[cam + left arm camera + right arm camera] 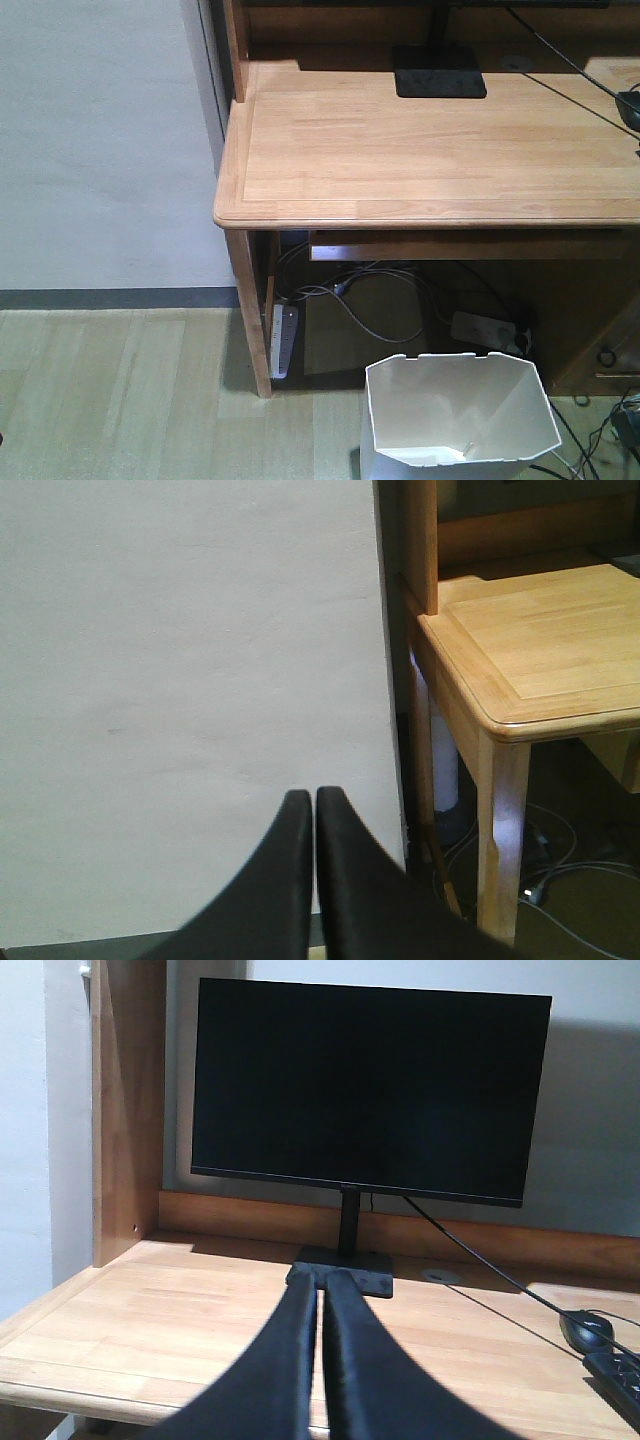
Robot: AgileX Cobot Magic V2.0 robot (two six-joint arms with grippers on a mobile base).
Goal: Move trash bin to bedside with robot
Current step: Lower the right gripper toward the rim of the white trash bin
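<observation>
The white trash bin [455,420] with faceted walls stands on the floor at the bottom of the front view, just before the desk's open underside, its inside bare. The bed is out of view. My left gripper [314,798] is shut with nothing in it, raised in front of a pale wall left of the desk. My right gripper [320,1278] is shut and holds nothing, hovering in front of the desk and pointing at the monitor stand. Neither gripper shows in the front view or is near the bin.
A light wooden desk [430,150] fills the upper right, its leg [250,310] left of the bin. A black monitor [365,1090], mouse [588,1330] and cable lie on it. Power strips [284,340] and tangled cables sit underneath. Bare wooden floor [120,400] spreads to the left.
</observation>
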